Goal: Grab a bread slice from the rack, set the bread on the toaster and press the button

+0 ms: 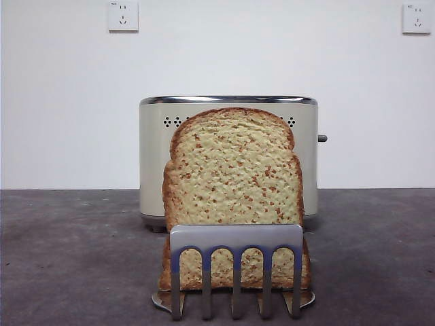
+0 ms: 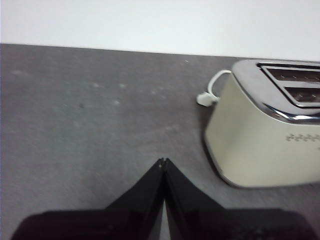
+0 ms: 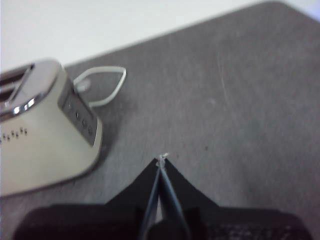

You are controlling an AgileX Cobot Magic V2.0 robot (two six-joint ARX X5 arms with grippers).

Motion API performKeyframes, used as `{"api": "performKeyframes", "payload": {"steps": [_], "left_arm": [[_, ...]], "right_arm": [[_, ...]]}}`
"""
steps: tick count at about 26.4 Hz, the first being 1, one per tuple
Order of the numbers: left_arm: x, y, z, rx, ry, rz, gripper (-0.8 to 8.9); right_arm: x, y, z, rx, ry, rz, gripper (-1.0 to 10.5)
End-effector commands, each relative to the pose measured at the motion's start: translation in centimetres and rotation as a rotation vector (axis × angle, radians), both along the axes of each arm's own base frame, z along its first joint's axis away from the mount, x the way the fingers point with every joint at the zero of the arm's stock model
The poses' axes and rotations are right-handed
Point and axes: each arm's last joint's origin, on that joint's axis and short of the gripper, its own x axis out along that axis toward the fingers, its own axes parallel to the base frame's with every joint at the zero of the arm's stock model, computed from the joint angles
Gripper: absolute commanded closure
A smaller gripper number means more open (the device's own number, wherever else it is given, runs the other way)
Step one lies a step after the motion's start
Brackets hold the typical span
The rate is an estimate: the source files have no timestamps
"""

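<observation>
A brown wholemeal slice of bread [image 1: 233, 183], speckled, with a darker crust and domed top, stands upright in a shiny silver metal rack [image 1: 236, 268] whose flat front plate is cut into arched slots. Directly behind it on the dark grey, matte table [image 1: 68, 258] sits a boxy cream toaster [image 1: 153, 163] with a chrome top rim and small dotted vent holes. A stubby dark button [image 1: 322, 138] juts from its narrow end. The left gripper [image 2: 164, 161] and right gripper [image 3: 162, 159] hover over bare table beside the toaster, each with jaws pressed together, holding nothing.
</observation>
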Motion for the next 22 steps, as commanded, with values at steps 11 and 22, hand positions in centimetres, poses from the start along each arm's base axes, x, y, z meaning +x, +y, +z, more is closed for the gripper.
{"api": "performKeyframes", "payload": {"steps": [11,22], "left_arm": [[2.0,-0.7,1.0,-0.105,0.216,-0.273,8.18],[5.9,-2.8,3.4,0.040,0.407,-0.573,8.18]], "right_arm": [[0.9,0.6,2.1,0.114,0.106,0.189,9.5],[4.9,1.1,2.0,0.069,0.367,0.408,9.5]]}}
